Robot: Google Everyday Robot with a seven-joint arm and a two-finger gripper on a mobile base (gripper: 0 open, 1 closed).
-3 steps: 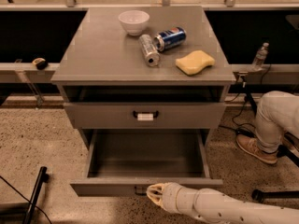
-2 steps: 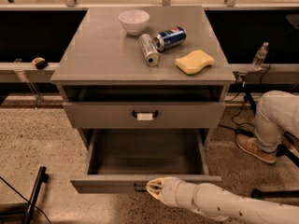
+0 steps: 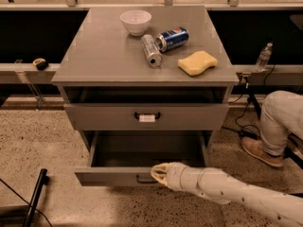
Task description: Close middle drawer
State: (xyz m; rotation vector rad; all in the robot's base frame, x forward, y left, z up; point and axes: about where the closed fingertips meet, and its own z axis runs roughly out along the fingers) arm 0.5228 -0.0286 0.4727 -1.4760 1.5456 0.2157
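Observation:
The middle drawer is a wide grey drawer pulled out from the cabinet, and its inside looks empty. Its small black handle sits on the flat front. My gripper, cream-coloured at the end of a white arm coming in from the lower right, is right against the drawer front, just right of the handle. Above it, the drawer with a white-tagged black handle is closed.
On the cabinet top are a white bowl, a silver can and a blue can lying on their sides, and a yellow sponge. A person's leg and shoe are at the right. A black bar lies on the floor at the lower left.
My gripper has moved toward the cabinet, staying against the drawer front. The middle drawer has slid inward a little.

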